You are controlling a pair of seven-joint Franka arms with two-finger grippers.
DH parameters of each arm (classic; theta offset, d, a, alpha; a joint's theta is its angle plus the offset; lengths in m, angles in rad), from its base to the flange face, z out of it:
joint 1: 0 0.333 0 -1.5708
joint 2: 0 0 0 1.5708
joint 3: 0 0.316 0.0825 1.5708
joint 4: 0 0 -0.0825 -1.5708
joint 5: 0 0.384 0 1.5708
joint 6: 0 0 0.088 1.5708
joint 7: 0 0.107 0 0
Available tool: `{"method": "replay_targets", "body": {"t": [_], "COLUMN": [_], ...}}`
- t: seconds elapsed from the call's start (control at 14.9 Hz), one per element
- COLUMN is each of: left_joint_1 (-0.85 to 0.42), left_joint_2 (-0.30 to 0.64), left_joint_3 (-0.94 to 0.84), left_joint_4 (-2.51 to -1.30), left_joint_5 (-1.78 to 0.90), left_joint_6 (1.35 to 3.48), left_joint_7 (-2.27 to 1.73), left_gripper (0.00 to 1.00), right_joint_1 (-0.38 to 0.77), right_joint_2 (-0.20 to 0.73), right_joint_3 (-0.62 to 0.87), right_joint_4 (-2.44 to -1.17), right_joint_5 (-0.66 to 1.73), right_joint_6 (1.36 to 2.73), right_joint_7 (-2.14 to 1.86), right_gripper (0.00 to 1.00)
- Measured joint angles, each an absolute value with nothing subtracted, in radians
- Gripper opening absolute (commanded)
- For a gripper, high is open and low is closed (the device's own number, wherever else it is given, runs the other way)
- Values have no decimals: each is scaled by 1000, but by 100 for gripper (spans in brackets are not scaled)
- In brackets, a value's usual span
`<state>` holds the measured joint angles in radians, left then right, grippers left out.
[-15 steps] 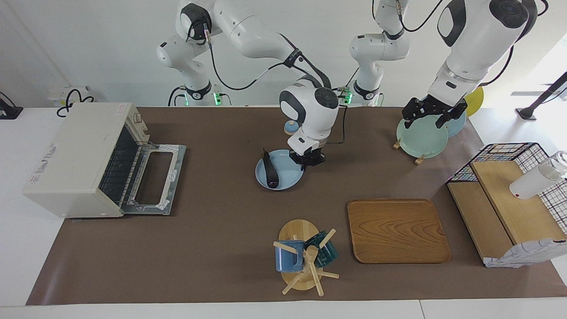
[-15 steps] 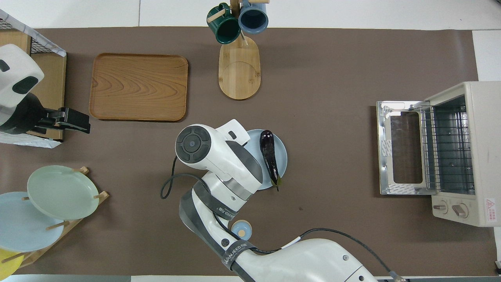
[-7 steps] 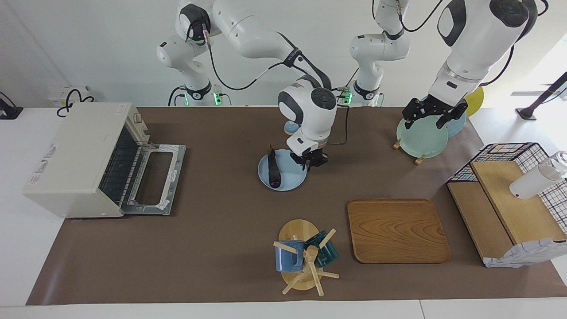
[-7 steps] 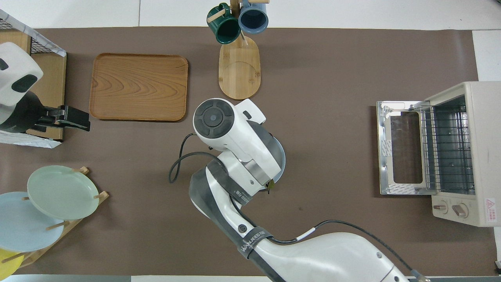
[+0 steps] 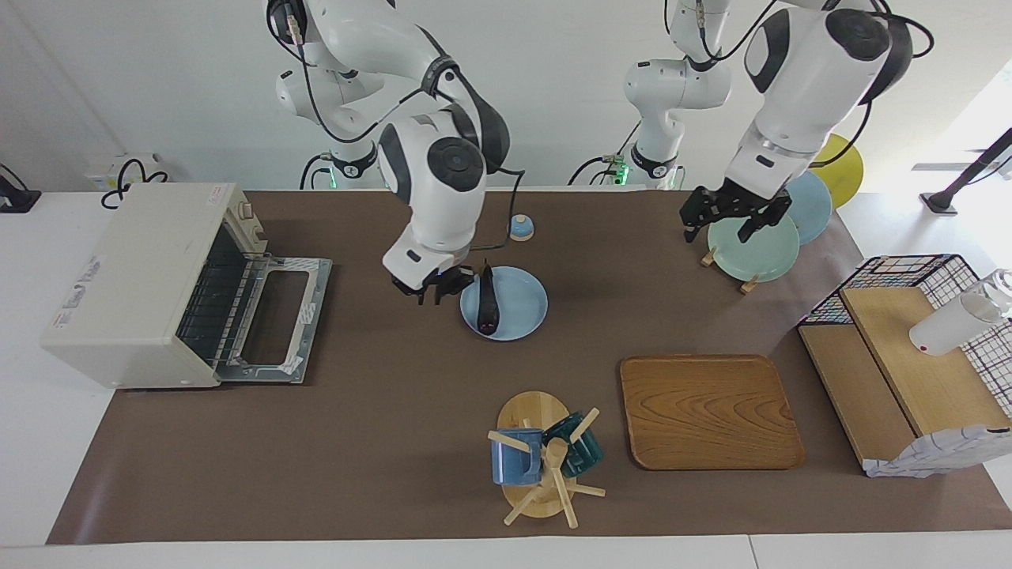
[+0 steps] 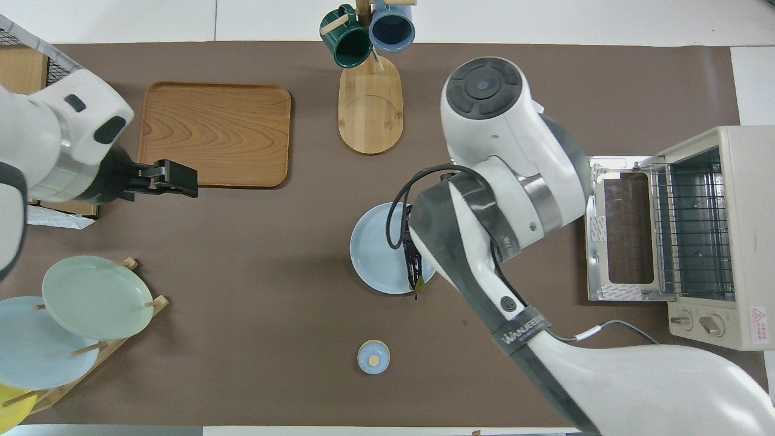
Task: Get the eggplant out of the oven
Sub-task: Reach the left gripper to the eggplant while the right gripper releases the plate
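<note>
Facing view: the eggplant (image 5: 487,299) lay lengthwise on a light blue plate (image 5: 522,308) near the middle of the frame, out of the oven (image 5: 134,284), which stood at the left of the frame with its glass door (image 5: 277,318) folded down flat and its wire rack bare. The right gripper (image 5: 437,288) hung empty just beside the plate's rim, on the oven's side, over the brown table cover (image 5: 379,411); whether its fingers were spread or closed could not be told. At the upper right of the frame the left gripper (image 5: 731,213) hovered with its fingers spread wide and nothing between them, over a pale green plate (image 5: 759,253) propped in a wooden rack.

In the overhead view the right arm covered much of the eggplant (image 6: 414,266), leaving only a dark strip and its green stem end visible on the plate (image 6: 375,254) at the centre of the frame, while the oven (image 6: 720,236) sat at the right edge. A small blue lid (image 6: 373,356) rested lower in that frame. A wooden tray (image 6: 215,134) and a mug tree (image 6: 369,79) occupied the upper part.
</note>
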<state>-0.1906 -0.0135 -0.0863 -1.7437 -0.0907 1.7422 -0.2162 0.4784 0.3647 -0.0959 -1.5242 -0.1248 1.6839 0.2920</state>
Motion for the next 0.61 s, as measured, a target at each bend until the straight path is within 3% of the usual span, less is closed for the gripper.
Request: {"method": "replay_targets", "body": {"t": [0.27, 0.61], "left_joint_1": [-342, -545], "left_joint_2": [44, 199], "left_joint_3": [-91, -94], "left_joint_4": [-1801, -1808], "left_joint_5": [-126, -134], "left_joint_6": [1875, 2104], "left_joint_7": [-348, -542], "left_gripper": [100, 100], "right_joint_1": [378, 312], "right_joint_2": [304, 242], "right_joint_3": [-97, -96], "right_joint_4": [-1742, -2023], "right_joint_5": [-198, -266], "right_joint_6": [1809, 2059], "right_joint_7": [206, 206], "right_gripper": [0, 0]}}
